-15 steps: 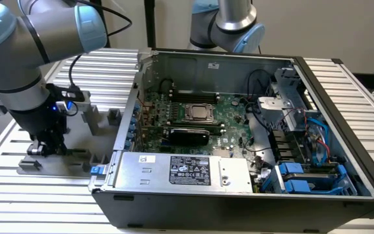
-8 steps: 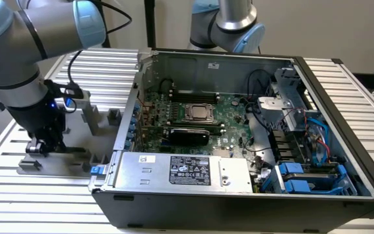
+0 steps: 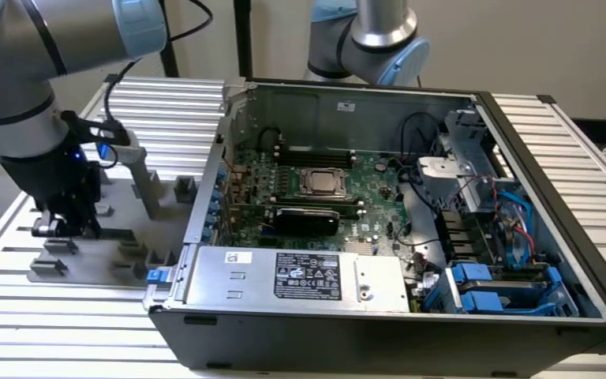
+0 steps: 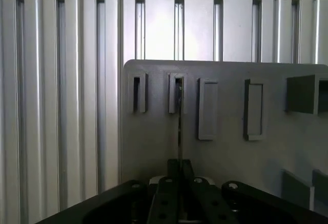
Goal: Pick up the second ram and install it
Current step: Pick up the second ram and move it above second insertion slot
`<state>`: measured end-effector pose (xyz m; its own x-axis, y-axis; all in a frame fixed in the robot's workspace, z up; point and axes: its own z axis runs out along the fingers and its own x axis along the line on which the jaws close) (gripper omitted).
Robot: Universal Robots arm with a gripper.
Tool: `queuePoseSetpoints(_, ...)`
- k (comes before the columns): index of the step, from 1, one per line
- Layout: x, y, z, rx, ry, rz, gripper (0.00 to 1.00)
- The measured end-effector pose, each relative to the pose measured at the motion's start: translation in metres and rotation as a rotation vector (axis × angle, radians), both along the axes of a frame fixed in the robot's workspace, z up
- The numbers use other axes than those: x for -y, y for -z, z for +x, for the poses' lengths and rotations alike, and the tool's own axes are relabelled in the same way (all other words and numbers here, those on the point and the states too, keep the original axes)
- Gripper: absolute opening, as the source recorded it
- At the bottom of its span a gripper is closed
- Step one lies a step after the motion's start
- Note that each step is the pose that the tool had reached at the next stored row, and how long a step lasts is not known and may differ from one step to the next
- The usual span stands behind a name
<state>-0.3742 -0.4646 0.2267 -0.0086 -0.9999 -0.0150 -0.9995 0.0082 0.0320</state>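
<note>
So, the exterior view gives us the layout. The arm stands at the exterior view's left, with the gripper [image 3: 66, 227] down on the grey fixture tray [image 3: 114, 272]. That tray lies on the ribbed bench [image 3: 72, 328], just beside the open PC case [image 3: 387, 339]. Inside the case we see the motherboard [image 3: 372, 197] with its silver processor [image 3: 324, 183] near the middle. A power supply [image 3: 293, 276] runs along the near wall. The gripper is well apart from the motherboard.

The wrist view gives us the detail at the tip. The second ram [image 4: 180, 131] appears edge-on as a thin dark line. It runs from the gripper [image 4: 180, 165] out to one slotted post [image 4: 177, 93] on the fixture tray [image 4: 154, 147]. The fingers [image 4: 172, 171] are pinched together on its near end, one on either side, and we see no gap. The far end lines up with that post, but we cannot tell whether it sits in the slot or hangs above it. More posts stand in the same row, and the bench [image 4: 61, 111] slats run beyond the tray edge.
</note>
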Motion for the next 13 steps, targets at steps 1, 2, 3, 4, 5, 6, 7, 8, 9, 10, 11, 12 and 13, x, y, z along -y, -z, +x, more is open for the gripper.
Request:
queuePoseSetpoints(1,0.0000,-0.0044,0.000,0.0002,0.000,0.0002,0.00)
queuePoseSetpoints(2,0.0000,-0.0089,0.000,0.0001,0.000,0.0003,0.00)
queuePoseSetpoints(3,0.0000,-0.0139,0.000,0.0000,0.000,0.0003,0.00)
queuePoseSetpoints(4,0.0000,-0.0181,0.000,0.0001,-0.001,0.0004,0.00)
queuePoseSetpoints(5,0.0000,-0.0227,0.000,0.0001,-0.001,0.0004,0.00)
queuePoseSetpoints(6,0.0000,-0.0272,0.000,0.0001,-0.001,0.0005,0.00)
queuePoseSetpoints(7,0.0000,-0.0317,0.000,0.0001,-0.001,0.0006,0.00)
queuePoseSetpoints(8,0.0000,-0.0363,0.000,0.0001,-0.001,0.0005,0.00)
queuePoseSetpoints(9,0.0000,-0.0408,0.000,0.0001,-0.002,0.0005,0.00)
queuePoseSetpoints(10,0.0000,-0.0457,0.000,0.0002,-0.002,0.0005,0.00)
queuePoseSetpoints(11,0.0000,-0.0499,0.000,0.0001,-0.002,0.0005,0.00)
queuePoseSetpoints(12,0.0000,-0.0547,0.000,0.0001,-0.002,0.0005,0.00)
queuePoseSetpoints(13,0.0000,-0.0592,0.000,0.0002,-0.003,0.0005,0.00)
